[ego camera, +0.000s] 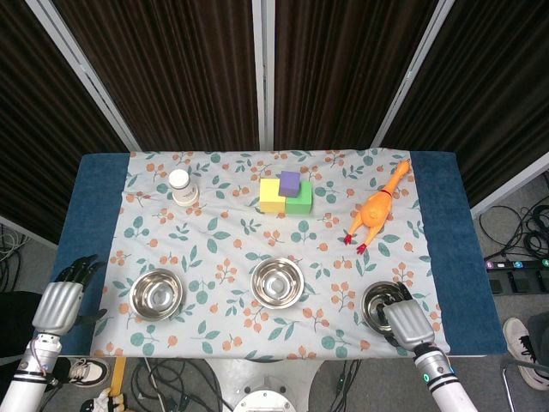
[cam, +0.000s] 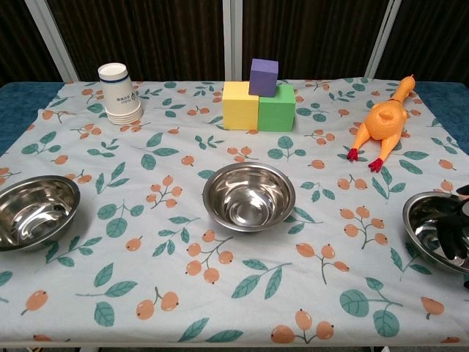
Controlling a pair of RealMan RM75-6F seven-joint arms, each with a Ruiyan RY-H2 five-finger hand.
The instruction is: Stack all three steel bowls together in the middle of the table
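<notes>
Right hand (ego camera: 406, 323) fingers dip into right bowl (ego camera: 380, 305) to grab its rim, grip unclear. Left hand (ego camera: 60, 302) idle, fingers spread, off-table.

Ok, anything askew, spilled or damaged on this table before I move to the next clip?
Nothing stands out. The three steel bowls sit upright and apart. The cups stand upside down in a stack, the blocks are tidily stacked, and the rubber chicken simply lies on its side. The right hand reaches into the right bowl.

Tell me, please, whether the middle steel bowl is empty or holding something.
Empty: the middle bowl sits upright, its shiny inside bare in both views.
</notes>
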